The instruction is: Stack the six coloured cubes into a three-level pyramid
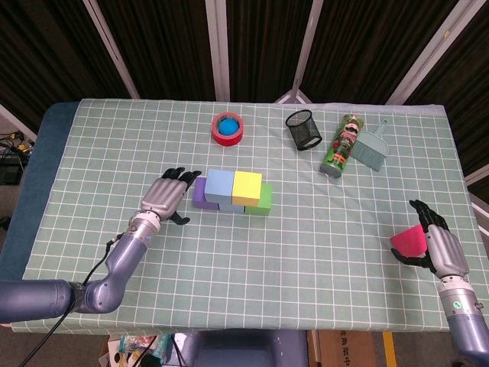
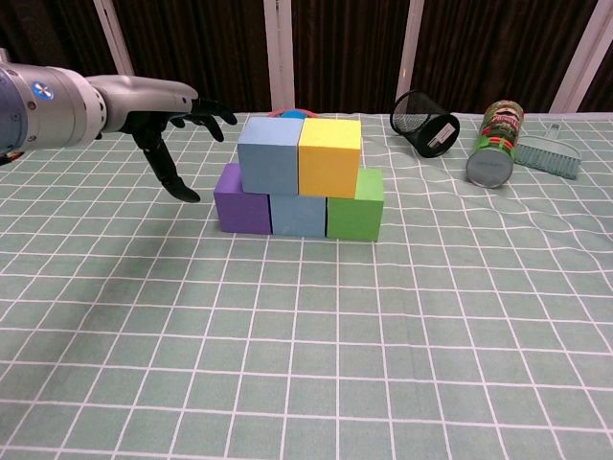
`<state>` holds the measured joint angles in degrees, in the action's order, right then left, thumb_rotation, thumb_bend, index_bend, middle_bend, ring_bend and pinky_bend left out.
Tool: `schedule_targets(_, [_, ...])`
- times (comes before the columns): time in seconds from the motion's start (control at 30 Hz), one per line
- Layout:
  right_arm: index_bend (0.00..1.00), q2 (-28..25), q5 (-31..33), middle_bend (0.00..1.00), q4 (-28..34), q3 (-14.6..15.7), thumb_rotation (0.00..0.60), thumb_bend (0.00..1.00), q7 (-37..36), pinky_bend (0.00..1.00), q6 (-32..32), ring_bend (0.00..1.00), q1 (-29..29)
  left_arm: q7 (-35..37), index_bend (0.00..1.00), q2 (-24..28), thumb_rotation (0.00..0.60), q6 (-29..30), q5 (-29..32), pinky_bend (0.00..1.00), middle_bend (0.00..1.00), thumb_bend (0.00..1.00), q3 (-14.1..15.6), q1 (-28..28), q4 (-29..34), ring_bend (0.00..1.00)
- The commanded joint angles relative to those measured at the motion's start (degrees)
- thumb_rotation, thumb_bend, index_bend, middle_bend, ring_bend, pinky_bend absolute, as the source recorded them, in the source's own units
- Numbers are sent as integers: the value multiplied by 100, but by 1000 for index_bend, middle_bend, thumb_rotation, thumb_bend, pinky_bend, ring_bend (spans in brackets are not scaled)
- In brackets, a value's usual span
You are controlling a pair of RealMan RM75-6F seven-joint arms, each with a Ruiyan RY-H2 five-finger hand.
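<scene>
Two levels of cubes stand mid-table. The bottom row is a purple cube (image 2: 241, 211), a blue cube (image 2: 297, 215) and a green cube (image 2: 355, 204). On top sit a light blue cube (image 2: 269, 154) and a yellow cube (image 2: 329, 156). My left hand (image 1: 163, 196) hovers just left of the stack with fingers spread, holding nothing; the chest view shows this left hand (image 2: 172, 120) apart from the purple cube. My right hand (image 1: 437, 246) at the far right edge holds a pink cube (image 1: 409, 241).
A red tape roll (image 1: 228, 128) with a blue centre lies behind the stack. A black mesh cup (image 1: 303, 128) lies tipped at the back, beside a green can (image 1: 341, 145) and a teal brush (image 1: 370, 147).
</scene>
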<state>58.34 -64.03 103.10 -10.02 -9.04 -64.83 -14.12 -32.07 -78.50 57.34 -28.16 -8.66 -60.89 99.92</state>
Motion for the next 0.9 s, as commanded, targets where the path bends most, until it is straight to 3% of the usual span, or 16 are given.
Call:
schedule_targets(0.03, [0, -8, -2, 0, 8, -2, 600, 243, -7, 0, 0, 0, 1, -18, 0, -31, 600, 0, 13, 0, 120, 244, -14, -13, 3, 7])
schedule_targets(0.9, [0, 7, -2, 0, 13, 11, 600, 243, 24, 0, 2, 0, -6, -105, 0, -151, 600, -21, 29, 0, 122, 244, -65, -42, -36, 7])
